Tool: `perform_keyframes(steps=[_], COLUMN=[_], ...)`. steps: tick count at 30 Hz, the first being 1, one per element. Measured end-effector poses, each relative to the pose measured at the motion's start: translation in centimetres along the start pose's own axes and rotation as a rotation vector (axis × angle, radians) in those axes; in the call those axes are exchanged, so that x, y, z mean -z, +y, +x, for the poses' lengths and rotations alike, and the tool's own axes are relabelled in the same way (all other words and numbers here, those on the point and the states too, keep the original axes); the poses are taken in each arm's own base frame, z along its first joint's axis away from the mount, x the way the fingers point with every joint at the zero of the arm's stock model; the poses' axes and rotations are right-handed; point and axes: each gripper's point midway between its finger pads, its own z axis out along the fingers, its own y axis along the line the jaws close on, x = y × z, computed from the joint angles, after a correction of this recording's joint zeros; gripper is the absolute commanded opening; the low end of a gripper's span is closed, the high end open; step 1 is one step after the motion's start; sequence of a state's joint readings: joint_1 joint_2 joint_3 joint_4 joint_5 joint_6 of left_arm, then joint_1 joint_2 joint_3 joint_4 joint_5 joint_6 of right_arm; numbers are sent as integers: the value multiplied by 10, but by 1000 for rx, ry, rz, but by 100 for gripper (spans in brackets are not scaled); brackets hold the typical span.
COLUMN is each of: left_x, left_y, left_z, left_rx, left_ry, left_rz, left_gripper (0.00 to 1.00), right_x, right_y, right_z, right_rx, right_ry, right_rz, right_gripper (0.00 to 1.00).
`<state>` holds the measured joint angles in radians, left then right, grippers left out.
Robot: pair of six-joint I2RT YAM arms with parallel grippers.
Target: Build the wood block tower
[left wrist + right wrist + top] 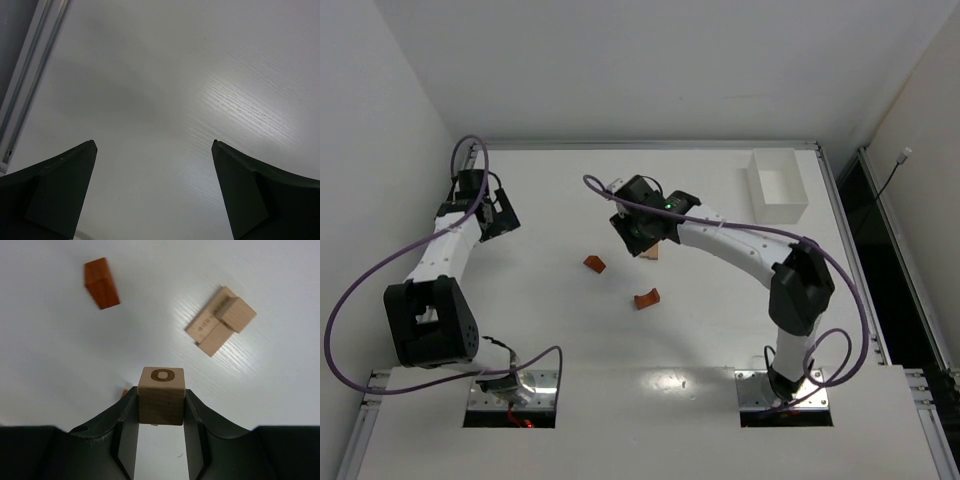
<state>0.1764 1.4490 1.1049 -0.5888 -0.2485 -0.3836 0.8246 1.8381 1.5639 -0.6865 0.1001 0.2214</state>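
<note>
White table (720,330): carries everything, both arm bases at its near edge.

Right arm (740,238): reaches from its base in to the middle of the table.

Left arm (445,250): folded back along the left side, well away from the blocks.

White rectangular box (776,185): open-topped, far right corner, well apart from all the wooden pieces.

Left gripper (154,145): jaws spread wide with nothing between them; only bare tabletop beneath in the wrist view.

Right gripper (161,400): jaws pinching a light tan wooden cube (161,395) by two opposite side faces. The cube's upper face bears a dark printed ring.

Light tan wooden pieces (220,320): a small group on the table beyond the held cube and to its right in the wrist view, apart from it. A cube sits on top of flatter tan pieces; the exact layering I cannot tell.

Reddish-orange wooden arch (647,298): lies on the table near of the right gripper, alone.

Reddish-orange wooden block (594,264): lies on the table just left of the right gripper, touching nothing. In the right wrist view it is at upper left (101,283), well apart from the tan pieces.
</note>
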Motion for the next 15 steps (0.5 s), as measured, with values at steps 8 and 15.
perform_keyframes(steps=[8,15], left_x=[-2,-4], left_y=[10,19], left_z=[-2,-5], left_rx=[12,45], left_ry=[-13,-12], left_rz=[-42,-58], left_gripper=[100,100], right_x=[-48,-72], right_y=[-49,-75], right_z=[17,26], right_rx=[-278,-443], right_ry=[101,147], right_rz=[172,171], right_gripper=[0,0])
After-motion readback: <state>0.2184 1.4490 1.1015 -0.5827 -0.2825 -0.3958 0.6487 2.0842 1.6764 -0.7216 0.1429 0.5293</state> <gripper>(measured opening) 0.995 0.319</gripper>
